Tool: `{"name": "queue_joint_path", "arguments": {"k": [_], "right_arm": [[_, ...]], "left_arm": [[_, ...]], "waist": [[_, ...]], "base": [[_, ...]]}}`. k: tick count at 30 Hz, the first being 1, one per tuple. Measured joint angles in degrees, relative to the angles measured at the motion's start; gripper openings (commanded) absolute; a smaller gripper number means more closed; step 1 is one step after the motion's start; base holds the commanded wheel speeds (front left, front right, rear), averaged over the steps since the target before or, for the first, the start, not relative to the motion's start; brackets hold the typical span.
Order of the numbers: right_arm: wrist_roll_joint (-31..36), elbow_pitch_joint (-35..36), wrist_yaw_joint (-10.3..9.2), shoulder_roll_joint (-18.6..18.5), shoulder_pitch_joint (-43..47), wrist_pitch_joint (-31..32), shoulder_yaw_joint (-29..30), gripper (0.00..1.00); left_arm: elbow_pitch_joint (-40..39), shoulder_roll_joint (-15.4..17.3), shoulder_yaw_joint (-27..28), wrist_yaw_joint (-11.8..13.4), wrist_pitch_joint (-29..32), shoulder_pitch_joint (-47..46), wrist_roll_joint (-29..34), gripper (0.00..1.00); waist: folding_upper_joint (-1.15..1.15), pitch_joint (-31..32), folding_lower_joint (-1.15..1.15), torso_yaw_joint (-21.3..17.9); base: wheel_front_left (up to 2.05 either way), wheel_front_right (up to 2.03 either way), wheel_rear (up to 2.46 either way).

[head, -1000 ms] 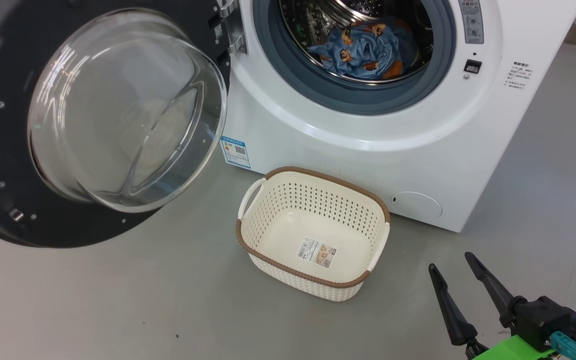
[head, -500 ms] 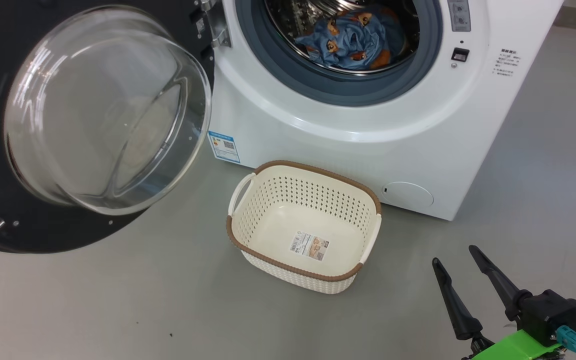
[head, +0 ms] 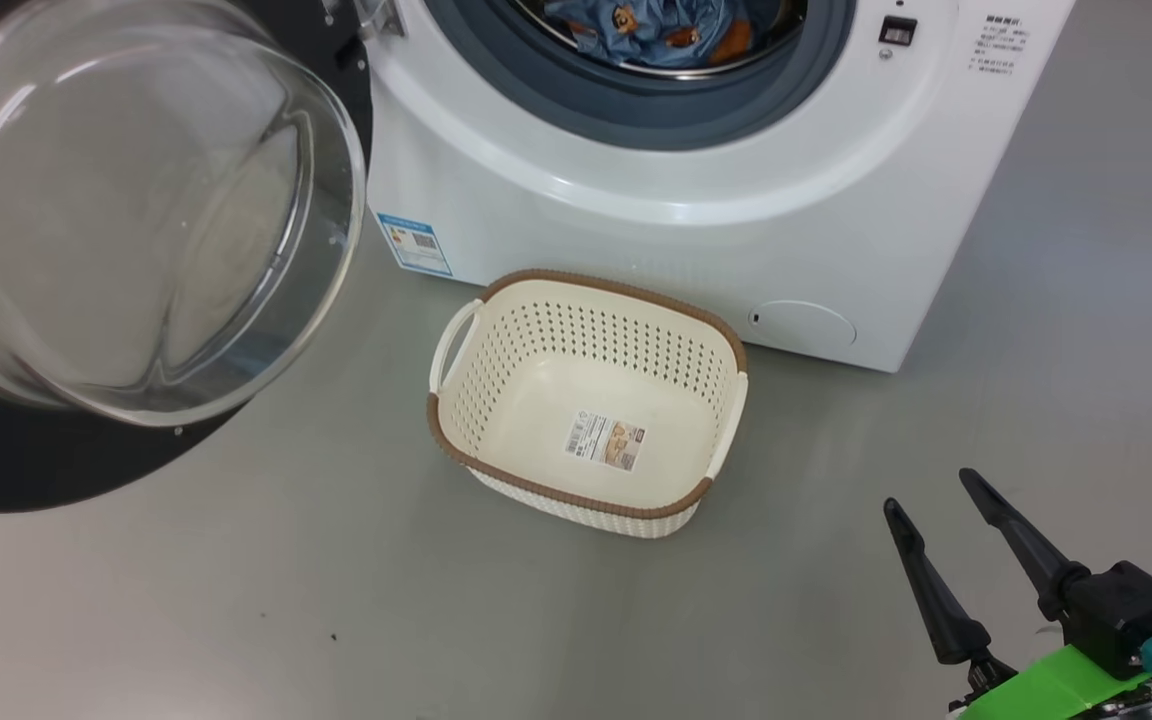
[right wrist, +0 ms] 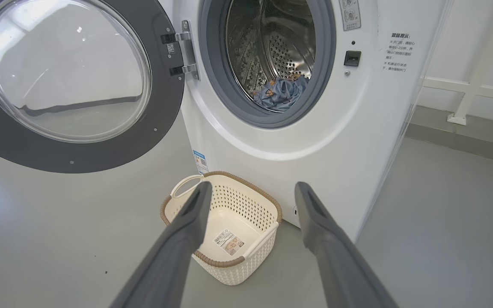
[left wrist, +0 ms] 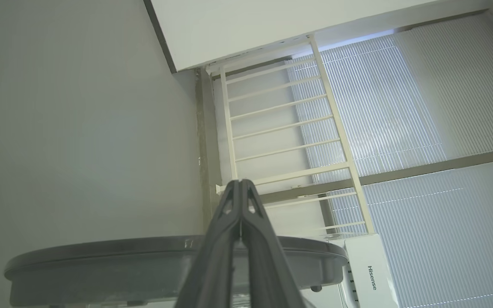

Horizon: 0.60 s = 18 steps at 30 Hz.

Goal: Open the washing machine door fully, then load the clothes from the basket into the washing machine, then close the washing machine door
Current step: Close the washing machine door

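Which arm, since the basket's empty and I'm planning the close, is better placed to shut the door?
Left, probably. The shut left gripper lies across the door's dark rim in its wrist view; the open right gripper hangs beyond the basket, away from the door.

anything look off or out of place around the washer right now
Nothing stands out. The clothes lie inside the washing machine, the basket stands upright in front of it, and the washing machine door hangs wide open with no visible damage.
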<state>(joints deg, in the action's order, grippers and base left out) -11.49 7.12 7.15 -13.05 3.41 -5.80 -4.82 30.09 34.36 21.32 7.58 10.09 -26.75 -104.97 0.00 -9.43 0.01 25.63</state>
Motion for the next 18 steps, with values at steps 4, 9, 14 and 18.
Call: {"name": "queue_joint_path", "arguments": {"k": [4,9,14,18], "right_arm": [[0.0,0.9,0.00,-0.8,-0.8,0.5,0.0,1.00],[-1.5,1.8,0.00,-1.9,-2.2,0.8,0.0,1.00],[-1.7,2.2,0.00,-2.7,-2.5,1.0,0.1,1.00],[-1.8,2.4,0.00,-3.0,-2.5,1.2,0.1,1.00]], "left_arm": [[0.5,0.1,-1.2,0.0,0.5,-0.8,0.9,0.00],[1.1,-0.1,-2.4,0.0,0.8,-1.2,1.7,0.00],[1.9,-0.8,-2.9,-0.3,0.9,-1.8,2.0,0.00],[2.5,-0.9,-3.1,-0.4,0.9,-1.9,2.1,0.00]], "waist": [[0.00,-1.8,0.00,-0.4],[0.00,-4.0,0.00,-0.8],[0.00,-5.6,0.00,-1.3],[0.00,-6.1,0.00,-1.8]], "base": [[0.00,0.00,0.00],[0.00,0.00,0.00],[0.00,0.00,0.00],[0.00,0.00,0.00]]}}
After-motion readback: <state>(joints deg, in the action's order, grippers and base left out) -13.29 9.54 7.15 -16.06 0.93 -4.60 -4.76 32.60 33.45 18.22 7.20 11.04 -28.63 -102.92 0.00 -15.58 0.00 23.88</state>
